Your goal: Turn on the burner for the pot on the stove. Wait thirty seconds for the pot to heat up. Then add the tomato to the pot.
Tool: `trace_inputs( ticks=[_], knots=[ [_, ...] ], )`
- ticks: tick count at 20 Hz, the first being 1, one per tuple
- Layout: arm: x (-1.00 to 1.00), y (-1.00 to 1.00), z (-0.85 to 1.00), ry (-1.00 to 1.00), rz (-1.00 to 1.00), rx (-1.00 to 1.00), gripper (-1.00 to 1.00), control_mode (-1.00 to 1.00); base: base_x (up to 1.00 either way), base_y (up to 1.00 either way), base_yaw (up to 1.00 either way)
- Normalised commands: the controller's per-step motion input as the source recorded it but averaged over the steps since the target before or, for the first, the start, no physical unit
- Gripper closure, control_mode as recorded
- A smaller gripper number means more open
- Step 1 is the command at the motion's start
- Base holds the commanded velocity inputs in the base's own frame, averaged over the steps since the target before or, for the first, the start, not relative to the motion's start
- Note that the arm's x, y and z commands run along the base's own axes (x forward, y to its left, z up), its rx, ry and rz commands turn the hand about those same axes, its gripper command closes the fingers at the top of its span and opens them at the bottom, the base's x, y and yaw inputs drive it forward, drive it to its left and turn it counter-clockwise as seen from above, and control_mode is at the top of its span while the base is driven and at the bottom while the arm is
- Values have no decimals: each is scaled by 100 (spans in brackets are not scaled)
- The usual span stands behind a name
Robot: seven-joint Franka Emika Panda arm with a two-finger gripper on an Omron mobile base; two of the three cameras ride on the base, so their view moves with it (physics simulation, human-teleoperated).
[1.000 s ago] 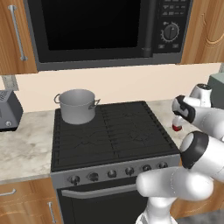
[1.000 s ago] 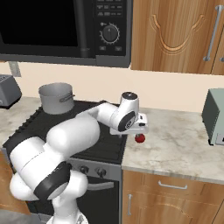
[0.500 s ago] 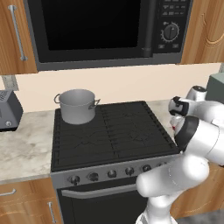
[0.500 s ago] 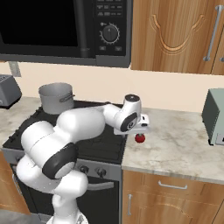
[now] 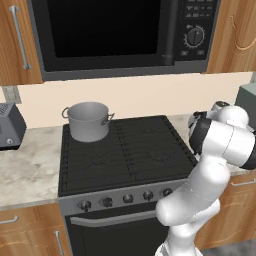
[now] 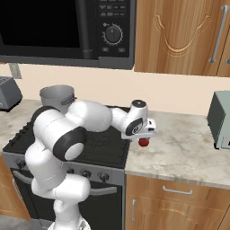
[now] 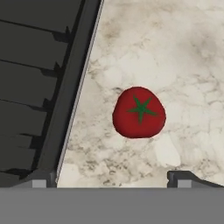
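The tomato [image 7: 139, 112] [image 6: 144, 142], small, red and glossy, lies on the marble counter just right of the stove [image 5: 125, 150]. My gripper [image 7: 113, 179] [image 6: 144, 134] hangs straight over it, open, and nothing is held. In the hand view the tomato sits just ahead of the gap between the two fingertips [image 7: 183, 177]. The grey metal pot [image 5: 88, 121] [image 6: 57, 95] stands lidless on the stove's back left burner, well away from the hand. A row of black knobs [image 5: 127, 198] runs along the stove's silver front strip.
A black microwave [image 5: 110, 35] hangs over the stove. A grey toaster [image 5: 7, 127] sits on the left counter, and a grey box-like appliance [image 6: 220, 119] on the right counter. The stove's raised edge [image 7: 74, 100] runs close beside the tomato. Bare marble [image 6: 184, 150] lies to its right.
The arm's elbow has swung up and across while the hand stayed over the tomato and sank slightly toward it. The jaws stay open, and the tomato and pot have not moved.
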Motion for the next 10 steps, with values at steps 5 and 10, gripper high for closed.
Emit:
trace_inputs(
  ticks=[5,10],
  knots=[
    [29,-15,-29,0,0,-1,-100,-100,0,0,0],
    [30,-10,-23,-2,0,0,-100,-100,0,0,0]
  ],
)
